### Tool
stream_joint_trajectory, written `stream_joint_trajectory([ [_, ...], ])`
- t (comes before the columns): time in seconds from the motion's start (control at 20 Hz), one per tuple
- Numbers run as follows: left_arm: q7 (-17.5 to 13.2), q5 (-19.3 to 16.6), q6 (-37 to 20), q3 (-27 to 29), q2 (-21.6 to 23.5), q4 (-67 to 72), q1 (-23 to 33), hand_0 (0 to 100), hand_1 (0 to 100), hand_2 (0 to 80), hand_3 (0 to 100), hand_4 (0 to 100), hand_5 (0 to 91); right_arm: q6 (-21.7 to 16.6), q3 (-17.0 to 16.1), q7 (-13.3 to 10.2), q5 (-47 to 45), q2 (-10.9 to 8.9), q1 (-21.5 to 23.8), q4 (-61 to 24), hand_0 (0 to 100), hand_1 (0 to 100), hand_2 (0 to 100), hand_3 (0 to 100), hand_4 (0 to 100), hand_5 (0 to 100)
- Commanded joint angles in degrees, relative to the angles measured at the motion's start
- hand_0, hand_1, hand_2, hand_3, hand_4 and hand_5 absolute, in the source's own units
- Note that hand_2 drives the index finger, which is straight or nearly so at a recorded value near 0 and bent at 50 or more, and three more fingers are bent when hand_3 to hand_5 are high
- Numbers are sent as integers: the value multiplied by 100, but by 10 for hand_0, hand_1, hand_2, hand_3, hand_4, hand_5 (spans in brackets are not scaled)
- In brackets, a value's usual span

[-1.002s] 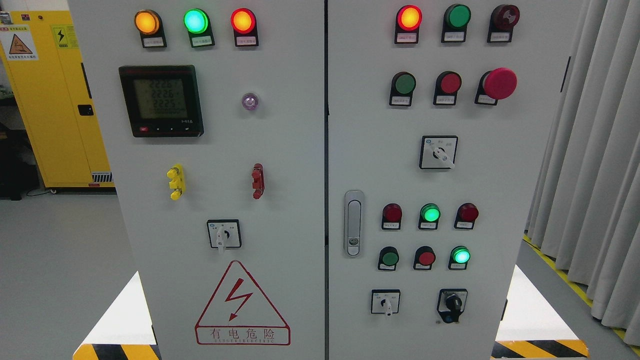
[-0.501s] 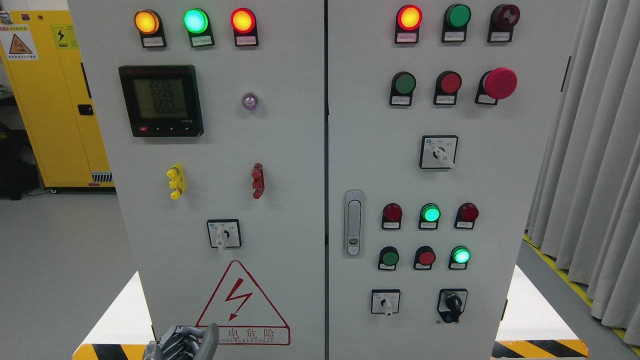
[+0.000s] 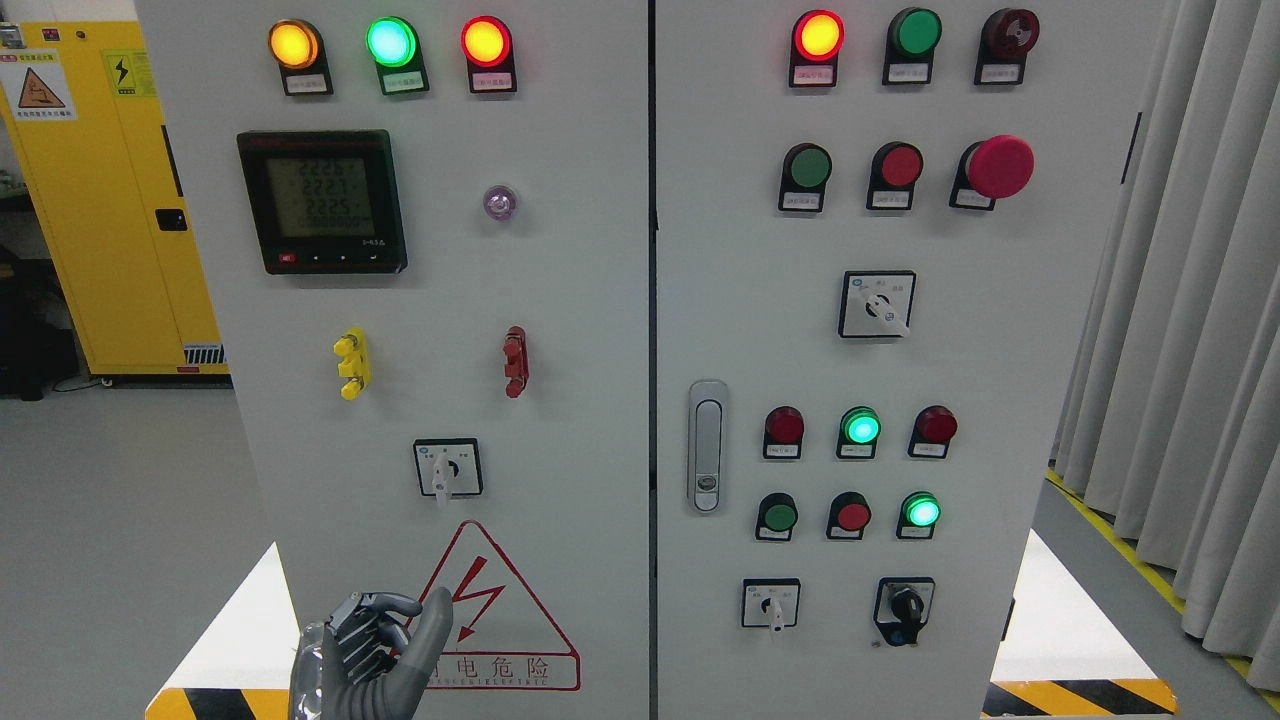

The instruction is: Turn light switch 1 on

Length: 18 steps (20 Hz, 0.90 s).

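Grey left robot hand (image 3: 375,655), fingers curled and holding nothing, sits low before the cabinet (image 3: 560,300), well below the untouched rotary switch (image 3: 447,468); reaching and turning are judged outstanding.

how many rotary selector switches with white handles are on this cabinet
3: one on the left door above the warning triangle, one mid right door, one at lower right door. None seem hidden.

Left hand (image 3: 372,655) at lower left, fingers curled
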Motion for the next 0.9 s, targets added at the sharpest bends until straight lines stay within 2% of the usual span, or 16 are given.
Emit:
stream_joint_trajectory([
  [0.0, 4, -206, 138, 12, -205, -39, -223, 144, 705, 603, 925, 804, 809, -4, 0, 5, 0, 0, 0, 0, 0, 500, 40, 0, 0, 0],
  [0.45, 110, -206, 490, 47, -249, 40, -566, 130, 697, 605, 931, 804, 810, -4, 0, 5, 0, 0, 0, 0, 0, 500, 40, 0, 0, 0],
  [0.85, 197, -206, 560, 73, -257, 137, -707, 120, 678, 598, 934, 804, 813, -4, 0, 5, 0, 0, 0, 0, 0, 500, 40, 0, 0, 0],
])
